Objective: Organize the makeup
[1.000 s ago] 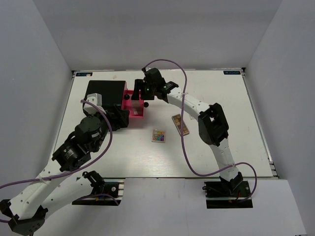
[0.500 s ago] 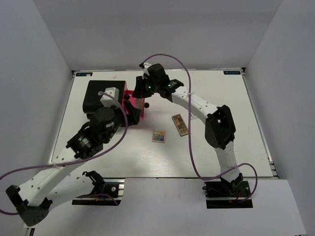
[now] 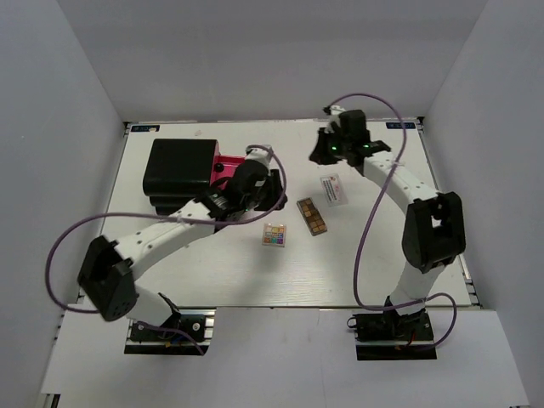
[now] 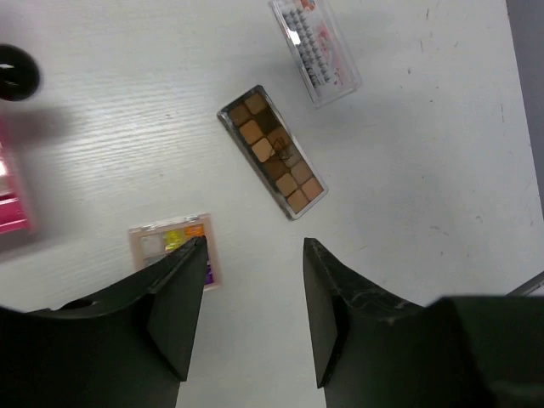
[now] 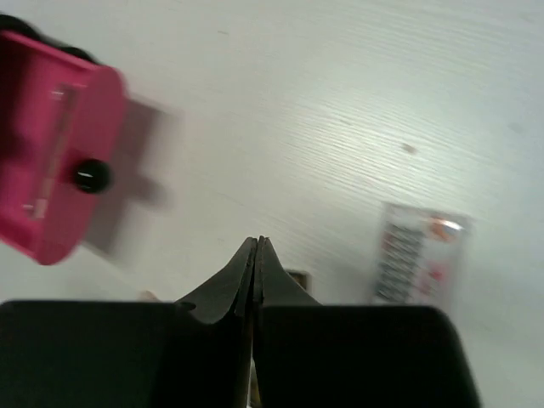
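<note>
A multicoloured square palette (image 3: 274,235) and a long brown eyeshadow palette (image 3: 312,215) lie mid-table, with a white red-printed packet (image 3: 333,188) just beyond. My left gripper (image 3: 269,194) hovers over them, open and empty. In the left wrist view its fingertips (image 4: 255,246) straddle bare table. The square palette (image 4: 170,246) sits at the left finger, with the brown palette (image 4: 272,151) and the packet (image 4: 314,51) ahead. My right gripper (image 3: 320,155) is shut on nothing near the far edge. The right wrist view shows its jaws (image 5: 257,242) pressed together left of the blurred packet (image 5: 416,255).
A large black box (image 3: 178,166) stands at the back left with a pink drawer (image 3: 228,163) pulled out on its right side. The drawer (image 5: 51,144) and its black knob (image 5: 89,174) show in the right wrist view. Walls close in the table.
My left arm swung right from the drawer to above the palettes, its jaws narrowing. My right arm pulled right, away from the drawer, and shut. The packet it covered now shows.
</note>
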Tool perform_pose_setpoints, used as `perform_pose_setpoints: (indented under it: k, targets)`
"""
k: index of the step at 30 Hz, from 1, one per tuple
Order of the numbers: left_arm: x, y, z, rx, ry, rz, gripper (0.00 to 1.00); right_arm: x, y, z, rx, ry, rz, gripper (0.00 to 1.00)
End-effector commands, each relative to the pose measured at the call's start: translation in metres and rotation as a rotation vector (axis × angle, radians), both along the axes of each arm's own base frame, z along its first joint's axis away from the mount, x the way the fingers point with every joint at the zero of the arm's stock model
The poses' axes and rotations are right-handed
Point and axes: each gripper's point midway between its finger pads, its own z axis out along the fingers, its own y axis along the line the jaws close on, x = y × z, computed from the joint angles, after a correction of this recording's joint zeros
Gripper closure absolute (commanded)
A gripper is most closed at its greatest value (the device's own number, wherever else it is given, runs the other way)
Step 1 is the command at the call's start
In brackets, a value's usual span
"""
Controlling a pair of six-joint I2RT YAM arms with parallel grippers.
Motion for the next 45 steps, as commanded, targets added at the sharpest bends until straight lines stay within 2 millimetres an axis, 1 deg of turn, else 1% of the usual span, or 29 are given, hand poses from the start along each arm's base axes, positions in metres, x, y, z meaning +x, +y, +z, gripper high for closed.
perform_pose_setpoints:
  k: [1,2,3,4,5,6,7,8,9,10,11,12,13,15,16,17,18,19,20,21,22,23,24,26,27,32,36,38,45]
  targets:
    - [0.004,-0.027,-0.009,-0.021,0.075,-0.004,0.40,-0.002,-0.054,0.027,-0.048,-0.097,-0.038,1.00]
    - [0.009,-0.036,-0.006,-0.023,0.068,0.002,0.37,-0.007,-0.064,0.017,-0.074,-0.083,-0.044,0.95]
    - [0.007,-0.043,-0.014,-0.003,0.090,-0.001,0.34,-0.010,-0.071,0.015,-0.089,-0.078,-0.054,0.76]
    - [0.013,-0.048,-0.035,0.029,0.131,0.020,0.31,-0.009,-0.091,0.019,-0.102,-0.088,-0.084,0.72]
    - [0.015,-0.060,-0.032,0.026,0.128,0.018,0.27,-0.012,-0.099,0.014,-0.108,-0.073,-0.094,0.66]
    - [0.013,-0.067,-0.040,0.040,0.150,0.021,0.21,-0.016,-0.104,0.014,-0.104,-0.066,-0.097,0.58]
    - [0.018,-0.070,-0.060,0.072,0.175,0.038,0.18,-0.015,-0.119,0.021,-0.092,-0.077,-0.125,0.56]
    - [0.019,-0.078,-0.061,0.079,0.173,0.042,0.15,-0.018,-0.124,0.019,-0.087,-0.070,-0.131,0.44]
    - [0.020,-0.083,-0.067,0.086,0.181,0.054,0.12,-0.019,-0.133,0.026,-0.075,-0.086,-0.149,0.42]
    - [0.024,-0.084,-0.084,0.122,0.198,0.073,0.11,-0.019,-0.137,0.030,-0.057,-0.096,-0.152,0.40]
    - [0.027,-0.090,-0.081,0.131,0.190,0.086,0.11,-0.019,-0.141,0.032,-0.051,-0.100,-0.161,0.39]
    - [0.026,-0.093,-0.086,0.136,0.201,0.105,0.10,-0.018,-0.146,0.035,-0.042,-0.106,-0.171,0.39]
    - [0.029,-0.095,-0.099,0.157,0.218,0.118,0.09,-0.019,-0.150,0.036,-0.028,-0.099,-0.178,0.39]
    - [0.033,-0.101,-0.100,0.153,0.231,0.164,0.08,-0.019,-0.157,0.038,-0.012,-0.099,-0.187,0.37]
    - [0.032,-0.099,-0.118,0.193,0.258,0.177,0.07,-0.020,-0.157,0.039,0.005,-0.094,-0.182,0.37]
    - [0.030,-0.103,-0.121,0.194,0.268,0.189,0.07,-0.019,-0.163,0.040,0.011,-0.095,-0.194,0.37]
    - [0.033,-0.105,-0.129,0.209,0.279,0.202,0.07,-0.021,-0.161,0.042,0.027,-0.098,-0.184,0.36]
    - [0.037,-0.110,-0.121,0.184,0.269,0.215,0.07,-0.022,-0.160,0.042,0.032,-0.097,-0.177,0.36]
    - [0.036,-0.107,-0.135,0.214,0.293,0.239,0.07,-0.020,-0.172,0.042,0.037,-0.099,-0.204,0.36]
    - [0.043,-0.111,-0.130,0.208,0.282,0.254,0.06,-0.022,-0.173,0.043,0.042,-0.100,-0.204,0.35]
    - [0.042,-0.108,-0.132,0.226,0.296,0.273,0.06,-0.022,-0.175,0.044,0.047,-0.103,-0.207,0.36]
    - [0.043,-0.109,-0.145,0.249,0.309,0.281,0.06,-0.022,-0.178,0.047,0.053,-0.110,-0.213,0.35]
    - [0.047,-0.112,-0.140,0.242,0.304,0.293,0.06,-0.023,-0.180,0.047,0.063,-0.108,-0.216,0.35]
    - [0.047,-0.111,-0.152,0.268,0.320,0.304,0.06,-0.023,-0.180,0.048,0.074,-0.110,-0.215,0.35]
    - [0.049,-0.112,-0.151,0.266,0.315,0.314,0.06,-0.024,-0.181,0.048,0.082,-0.110,-0.215,0.35]
    - [0.049,-0.105,-0.164,0.304,0.331,0.357,0.05,-0.025,-0.187,0.051,0.102,-0.108,-0.228,0.34]
    - [0.043,-0.099,-0.186,0.360,0.367,0.357,0.05,-0.026,-0.189,0.053,0.123,-0.109,-0.230,0.34]
    - [0.041,-0.099,-0.191,0.373,0.378,0.350,0.05,-0.027,-0.192,0.053,0.130,-0.108,-0.233,0.34]
    - [0.034,-0.087,-0.205,0.455,0.398,0.331,0.12,-0.030,-0.196,0.055,0.161,-0.106,-0.236,0.34]
